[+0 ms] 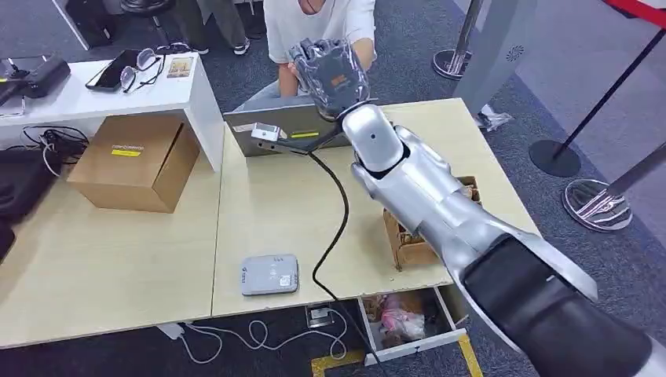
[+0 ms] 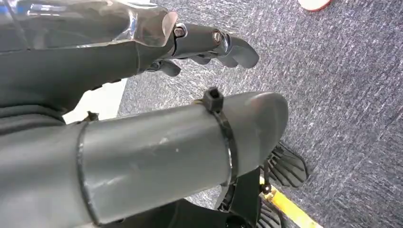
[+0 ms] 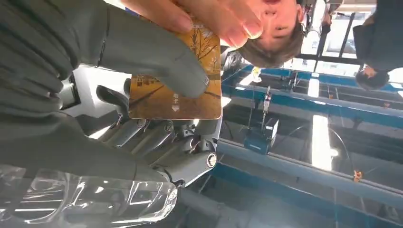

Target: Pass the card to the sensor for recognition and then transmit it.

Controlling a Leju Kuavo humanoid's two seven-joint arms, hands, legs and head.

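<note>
Left hand [image 2: 209, 45] hangs over carpet with nothing in it, fingers loosely apart. Sensor [image 1: 269, 274] sits on the table. Right hand [image 3: 157, 71] pinches the orange card [image 3: 178, 90], print too small to read, a person's fingers [image 3: 209, 19] touching it.

Bright, even overhead light in the head view, and the pale surface [image 1: 275, 212] carries only soft, short shadows. Sharp in the middle, slightly bowed toward the edges. In the left wrist view the near thumb [image 2: 157, 156] is soft with a dull sheen (carpet behind is crisper). The right wrist view catches glaring ceiling strips [image 3: 321, 137], blown white, with near fingers [image 3: 157, 57] blurred.
</note>
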